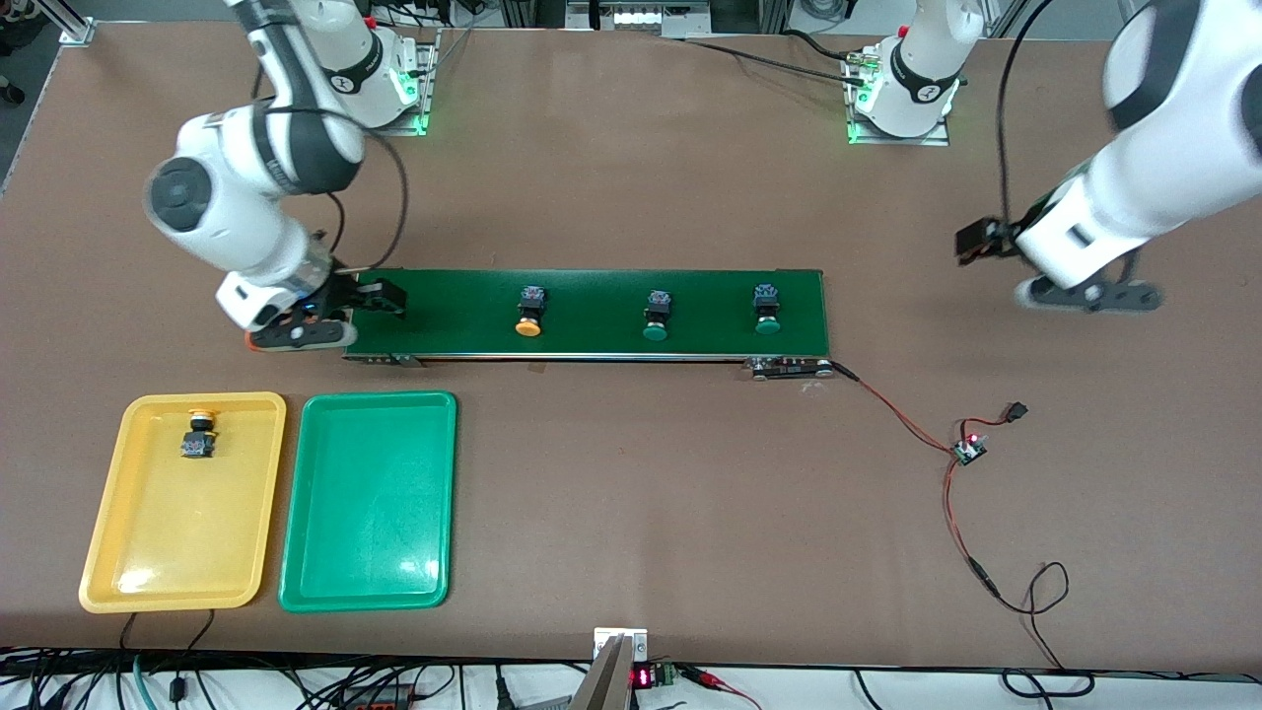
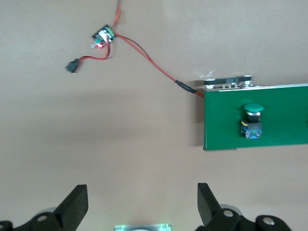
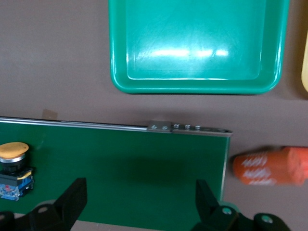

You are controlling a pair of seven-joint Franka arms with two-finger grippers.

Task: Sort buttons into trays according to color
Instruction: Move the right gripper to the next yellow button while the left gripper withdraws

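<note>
Sorting stands at one of four, by the look of it: one yellow button [image 1: 200,434] lies in the yellow tray [image 1: 128,572], toward the tray's end farther from the front camera. The green tray [image 1: 335,582] just beside it holds nothing.

Three buttons sit on the belt [image 1: 592,286], spaced along it. The second yellow button [image 1: 530,312] is the one closest to the right arm's end. The two green ones [image 1: 656,318] [image 1: 767,309] follow toward the left arm's end, the last near the belt's edge there.

Your right pincer [image 1: 380,296] hovers over the belt's end closest to the trays, jaws spread and empty. Its wrist view shows the yellow cap [image 3: 13,150] off to one side of the open jaws, not between them. An orange cylinder [image 3: 269,166] lies on the tabletop just off that belt end.

Your left pincer [image 1: 971,242] hangs over bare tabletop past the belt's other end, jaws spread, holding nothing. This arm is on the move.

Step in hand, as I judge it: fetching the next button. The next move calls for you to:
- carry the right pincer along the belt until the yellow button sits between the jaws
- descend and close on the black body, not the cap
- deliver to the yellow tray
</note>
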